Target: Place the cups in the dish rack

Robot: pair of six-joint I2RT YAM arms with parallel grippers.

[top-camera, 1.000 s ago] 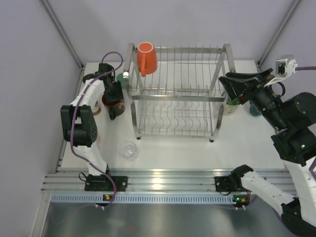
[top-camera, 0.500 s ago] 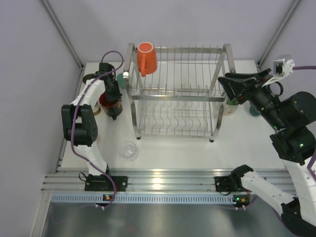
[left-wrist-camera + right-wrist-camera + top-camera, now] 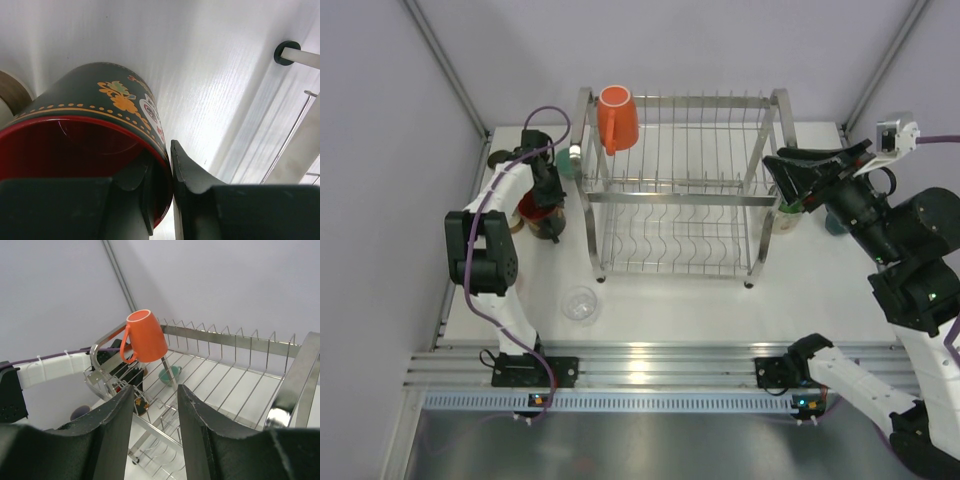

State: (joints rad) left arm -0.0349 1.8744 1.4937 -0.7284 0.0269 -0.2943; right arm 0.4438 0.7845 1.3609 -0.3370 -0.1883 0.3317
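left tool (image 3: 159, 156) is clamped on the rim of the black patterned mug (image 3: 105, 92), one finger inside, one outside. mug sits mouth up on the bench (image 3: 200, 60) just left of the dish rack (image 3: 675, 198), so I'd guess it goes up and right. right tool (image 3: 155, 395) is spread, empty, off at the rack's right end

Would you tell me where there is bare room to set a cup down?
The table is bare in front of the dish rack, right of the clear cup. The rack's top tier is free right of the orange cup. Crowded: left of the rack, where the left gripper grips the black mug, and by its right post, where more cups stand.
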